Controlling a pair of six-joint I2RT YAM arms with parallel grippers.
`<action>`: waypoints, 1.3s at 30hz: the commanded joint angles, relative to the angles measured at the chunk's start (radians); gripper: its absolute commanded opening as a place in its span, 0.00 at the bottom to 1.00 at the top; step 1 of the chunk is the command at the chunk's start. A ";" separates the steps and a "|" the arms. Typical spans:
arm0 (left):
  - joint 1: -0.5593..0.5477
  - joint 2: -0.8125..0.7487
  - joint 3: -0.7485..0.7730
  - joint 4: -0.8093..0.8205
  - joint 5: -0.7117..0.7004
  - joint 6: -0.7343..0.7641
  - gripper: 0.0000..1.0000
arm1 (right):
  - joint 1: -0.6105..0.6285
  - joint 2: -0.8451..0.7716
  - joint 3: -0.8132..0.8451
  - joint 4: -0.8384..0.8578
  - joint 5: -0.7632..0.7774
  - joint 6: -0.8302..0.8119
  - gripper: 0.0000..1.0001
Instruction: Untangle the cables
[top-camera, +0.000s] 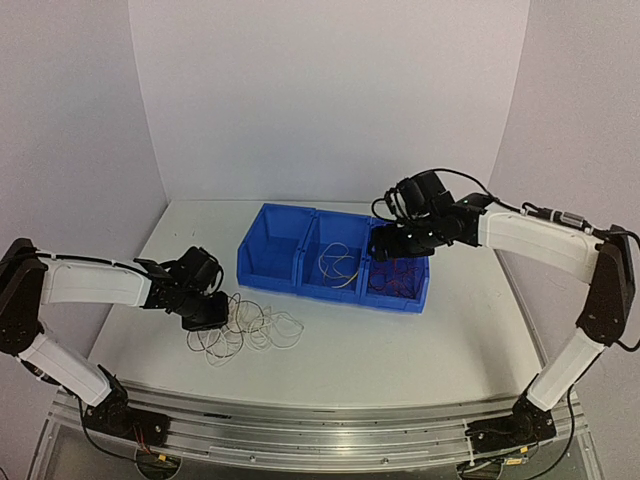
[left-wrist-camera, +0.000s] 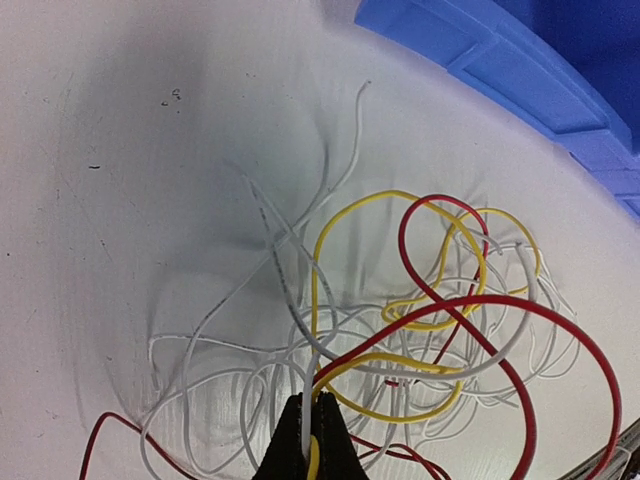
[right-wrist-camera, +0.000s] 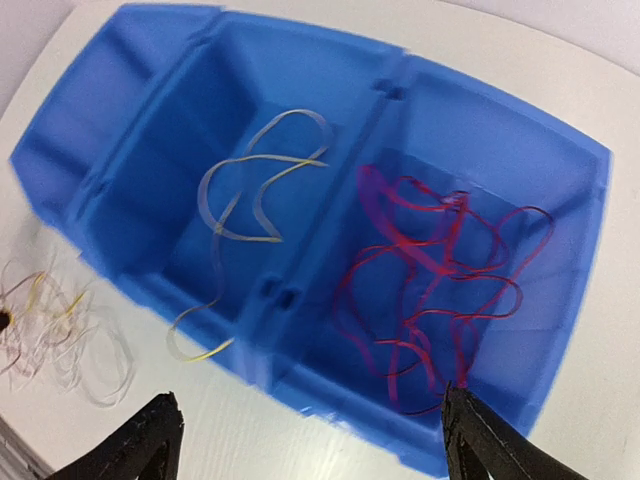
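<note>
A tangle of thin white, yellow and red cables (top-camera: 252, 330) lies on the white table just in front of the blue bin's left end. In the left wrist view the tangle (left-wrist-camera: 420, 320) spreads out beyond my left gripper (left-wrist-camera: 310, 412), which is shut on a white strand and a yellow strand at its near edge. From above, the left gripper (top-camera: 207, 310) sits at the pile's left side. My right gripper (top-camera: 396, 243) hovers over the bin's right compartment, open (right-wrist-camera: 310, 400) with nothing between its fingers. Loose red cables (right-wrist-camera: 440, 270) lie in that compartment. Yellow ones (right-wrist-camera: 255, 190) lie in the middle compartment.
The blue bin (top-camera: 255, 262) has three compartments side by side and stands mid-table; its corner (left-wrist-camera: 520, 70) is close to the tangle. An aluminium rail (top-camera: 320, 430) carrying both arm bases runs along the near edge. White walls close the back and sides.
</note>
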 joint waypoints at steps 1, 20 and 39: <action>0.003 -0.004 0.012 0.067 0.079 0.046 0.00 | 0.191 -0.059 -0.020 0.025 -0.049 -0.200 0.87; -0.018 -0.023 -0.028 0.247 0.350 0.096 0.00 | 0.378 0.338 0.051 0.135 -0.205 -0.408 0.82; -0.021 0.007 -0.013 0.249 0.340 0.092 0.00 | 0.384 0.521 0.148 0.142 -0.115 -0.352 0.39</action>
